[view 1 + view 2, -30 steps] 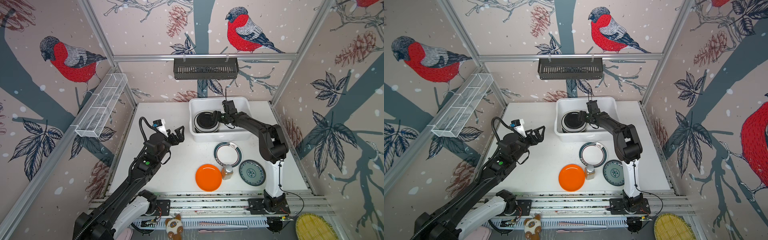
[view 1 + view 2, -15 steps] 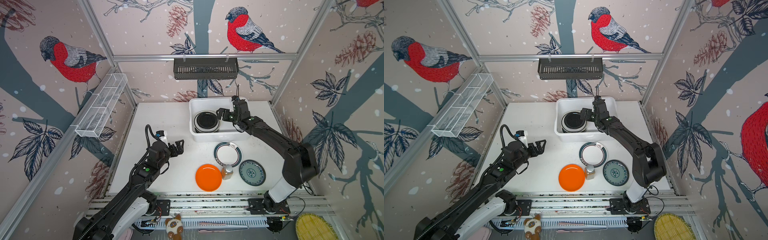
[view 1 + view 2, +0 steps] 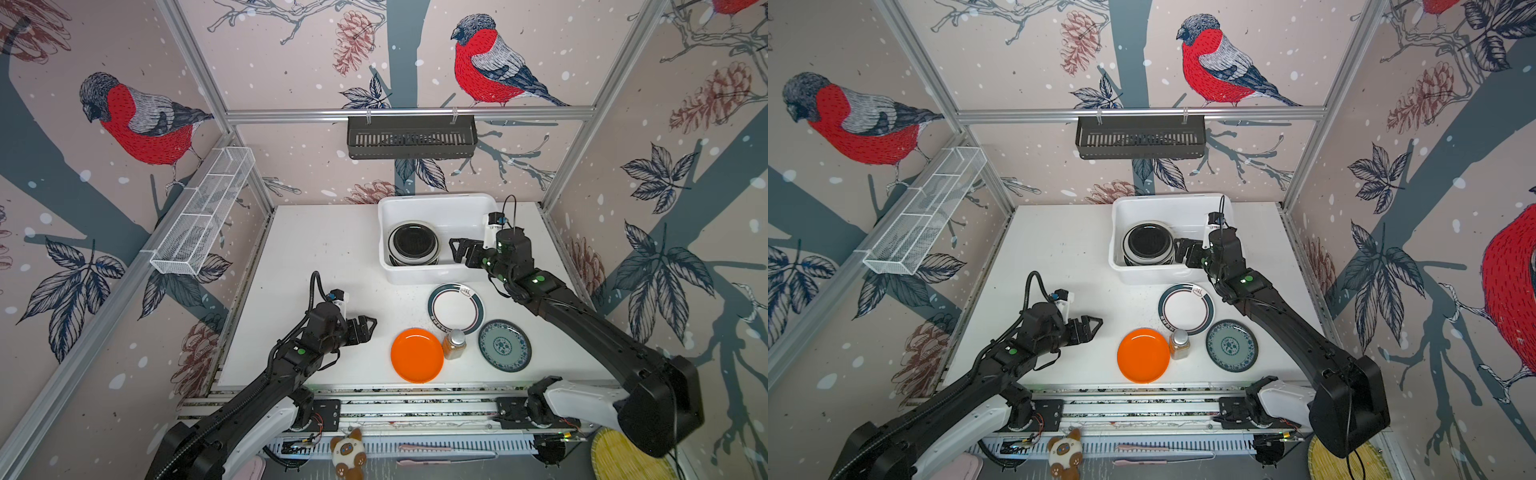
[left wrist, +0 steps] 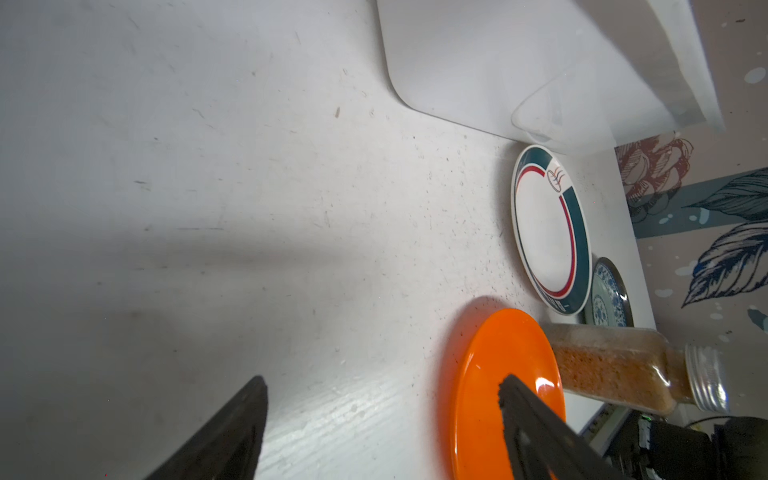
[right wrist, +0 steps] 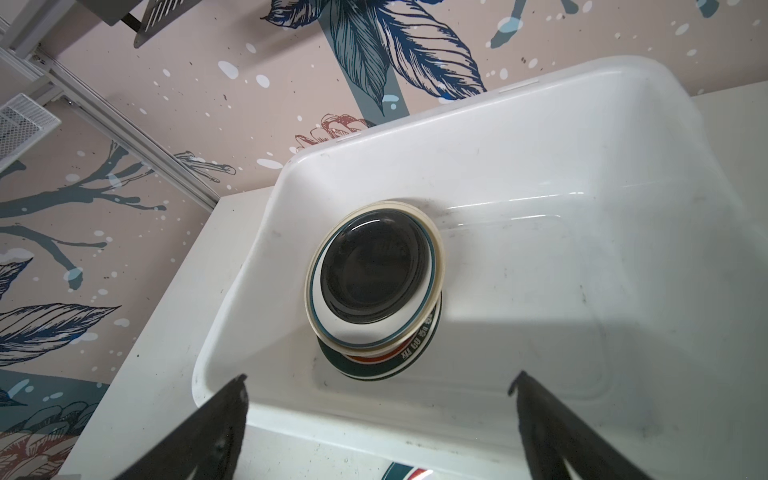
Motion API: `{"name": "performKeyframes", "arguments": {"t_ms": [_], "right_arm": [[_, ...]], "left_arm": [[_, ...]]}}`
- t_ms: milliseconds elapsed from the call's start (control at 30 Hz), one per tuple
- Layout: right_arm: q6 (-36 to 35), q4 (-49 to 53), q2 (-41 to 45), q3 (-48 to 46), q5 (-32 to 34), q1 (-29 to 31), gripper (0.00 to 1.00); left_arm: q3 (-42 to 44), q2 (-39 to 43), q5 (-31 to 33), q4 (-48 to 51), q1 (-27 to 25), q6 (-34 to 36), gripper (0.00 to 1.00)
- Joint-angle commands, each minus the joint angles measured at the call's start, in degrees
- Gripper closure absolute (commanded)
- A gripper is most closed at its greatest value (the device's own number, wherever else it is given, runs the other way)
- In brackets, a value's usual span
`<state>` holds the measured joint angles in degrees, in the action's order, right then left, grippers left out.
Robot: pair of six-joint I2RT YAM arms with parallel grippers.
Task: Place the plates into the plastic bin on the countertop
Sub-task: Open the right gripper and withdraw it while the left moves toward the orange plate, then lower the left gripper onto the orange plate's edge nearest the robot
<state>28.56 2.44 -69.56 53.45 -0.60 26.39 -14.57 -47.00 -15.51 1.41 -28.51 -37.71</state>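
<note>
Your left gripper (image 3: 365, 328) is over the bare table (image 3: 324, 249) on the near left. It is a little left of the orange plate (image 3: 417, 354) and apart from it in both top views. Its jaws stand wide and hold nothing. In the left wrist view one jaw tip shows in front of the orange plate, but this view does not tell if it touches.

Your right gripper (image 3: 456, 250) is over the right half of the bin (image 3: 436, 203), close to the near wall. It points left toward the stack of plates (image 3: 413, 243). Its jaws are also wide and empty, with a clear gap to the stack.

The bin stands at the far middle of the table, and the stack sits in its left half. A black plate (image 5: 374, 270) lies on top. Under it you see pale plates (image 5: 353, 332), white and cream, with a thin teal line. Lower, a dark-rimmed plate (image 5: 374, 371) sticks out a little at one side.

Three plates lie on the table outside the bin. The teal-rimmed plate (image 3: 456, 307) is just near of the bin. The orange plate is nearer and more left, and the patterned plate (image 3: 504, 345) is nearer and more right. Between these two a small bottle (image 3: 454, 344) stands upright, just beside the orange plate.
</note>
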Motion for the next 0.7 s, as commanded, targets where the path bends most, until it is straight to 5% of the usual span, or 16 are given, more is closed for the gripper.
{"name": "performKeyframes", "arguments": {"t_ms": [0, 667], "right_arm": [[-0.16, -0.89, 0.14, -0.19, 1.45, -0.25, 0.01], [2.86, -3.82, 9.06, -5.19, -0.24, -1.06, 0.01]], "left_arm": [[0.41, -1.62, -4.1, -4.9, -1.37, -0.48, 0.16], [-0.69, -16.99, -7.16, -15.51, -10.87, -0.11, 0.41]]}}
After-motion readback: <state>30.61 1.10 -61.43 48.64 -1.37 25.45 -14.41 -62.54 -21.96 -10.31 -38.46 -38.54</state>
